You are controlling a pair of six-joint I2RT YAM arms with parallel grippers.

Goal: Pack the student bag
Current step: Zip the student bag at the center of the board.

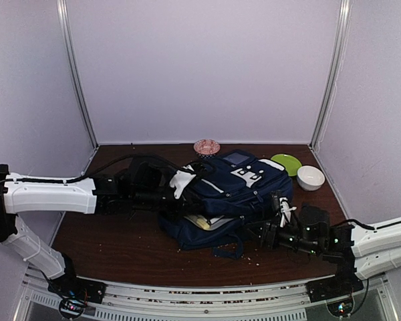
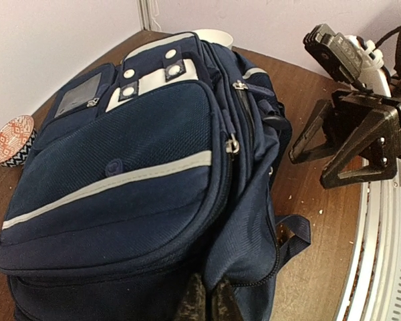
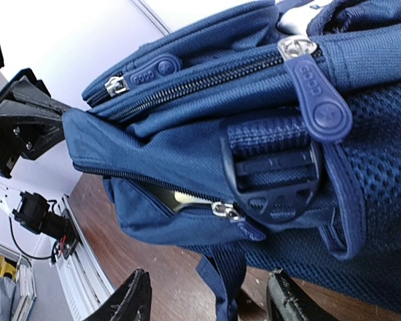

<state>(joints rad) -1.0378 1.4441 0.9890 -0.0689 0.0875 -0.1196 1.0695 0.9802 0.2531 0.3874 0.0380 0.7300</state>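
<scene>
The student bag (image 1: 237, 187) lies on its back in the middle of the dark wooden surface (image 1: 120, 244), front pocket with its white stripes and buckle patches facing up. On the side nearest the arms a zipped compartment (image 3: 180, 197) gapes partly open, and something pale and yellowish shows inside, though what it is cannot be told. A dark strap loop (image 3: 220, 281) hangs below that opening.

The left tool (image 2: 204, 304) is at the bag's left end with its fingers pressed together on the navy fabric. Seen from the right wrist, that corner of the bag is drawn out taut toward it. The right tool (image 3: 208, 297) sits low at the bag's near right corner with its fingers (image 3: 130, 301) spread wide, nothing between them but the strap loop and bare surface.

Beyond the bag, a small red-and-white patterned bowl (image 1: 206, 146) stands by the back wall. To the right, a green plate (image 1: 287, 163) lies just beside the bag, with a white bowl (image 1: 311, 178) next to it.
</scene>
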